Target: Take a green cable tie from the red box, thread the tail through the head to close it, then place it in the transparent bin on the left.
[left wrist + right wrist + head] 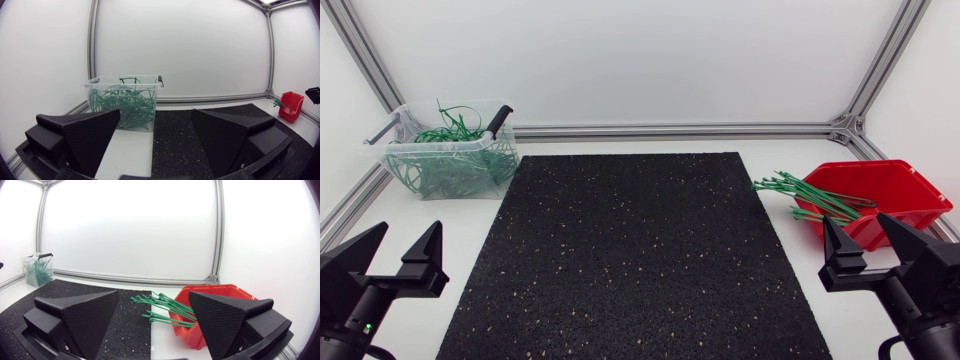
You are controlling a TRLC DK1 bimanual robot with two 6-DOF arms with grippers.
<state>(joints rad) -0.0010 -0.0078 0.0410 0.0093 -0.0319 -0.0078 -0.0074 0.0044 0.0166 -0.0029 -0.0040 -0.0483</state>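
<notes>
Both arms' jaws stand apart and empty: my left gripper (pixel 408 232) near the transparent bin (pixel 430 145), and, past green cable ties (pixel 810 198) spilling over the rim of the red box (pixel 920 190), my right gripper (pixel 856 222). Thin, light, springy and probably slick, a tie looks best pinched by a head jutting clear of the bundle.

My left gripper (pixel 408 228) and right gripper (pixel 853 220) gape wide, seemingly level

The left end effector (pixel 408 232) and right end effector (pixel 853 225) are matte black throughout. Each has two broad wedge-shaped fingers (pixel 92 136) tapering to a point, with finely textured faces and smooth, blocky bases. A small screw (pixel 67 162) is set in the finger base. A green indicator light (pixel 357 327) shows on the black left arm (pixel 342 300).
</notes>
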